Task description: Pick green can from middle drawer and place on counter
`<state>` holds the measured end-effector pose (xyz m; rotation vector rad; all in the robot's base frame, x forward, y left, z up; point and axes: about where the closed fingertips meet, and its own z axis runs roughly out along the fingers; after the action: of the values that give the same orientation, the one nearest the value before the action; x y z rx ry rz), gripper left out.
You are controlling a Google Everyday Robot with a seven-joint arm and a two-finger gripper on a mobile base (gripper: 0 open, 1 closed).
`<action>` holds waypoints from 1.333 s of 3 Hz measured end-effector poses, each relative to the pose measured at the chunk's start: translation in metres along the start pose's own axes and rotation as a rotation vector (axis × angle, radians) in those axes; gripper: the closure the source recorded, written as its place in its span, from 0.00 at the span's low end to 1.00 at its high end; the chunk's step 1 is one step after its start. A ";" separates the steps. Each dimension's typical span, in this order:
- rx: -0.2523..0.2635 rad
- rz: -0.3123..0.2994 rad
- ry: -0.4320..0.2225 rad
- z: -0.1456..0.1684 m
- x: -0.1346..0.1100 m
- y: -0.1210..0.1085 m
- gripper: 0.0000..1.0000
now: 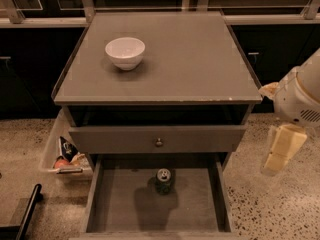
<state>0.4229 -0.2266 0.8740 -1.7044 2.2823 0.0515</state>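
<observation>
The green can (163, 180) in the middle drawer (200, 204) looks light and slippery, so grab its round sides; the gripper (281, 151) hangs far right, open

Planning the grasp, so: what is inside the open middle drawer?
Only the green can, upright near the rear of the middle drawer. The drawer above covers its rearmost strip. The gripper hangs outside, right of the counter.
</observation>
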 end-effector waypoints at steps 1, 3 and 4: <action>-0.022 -0.001 -0.019 0.037 0.010 0.015 0.00; -0.052 0.015 -0.030 0.092 0.025 0.036 0.00; -0.076 0.048 -0.052 0.116 0.028 0.038 0.00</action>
<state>0.4040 -0.2181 0.7509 -1.6637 2.3106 0.1924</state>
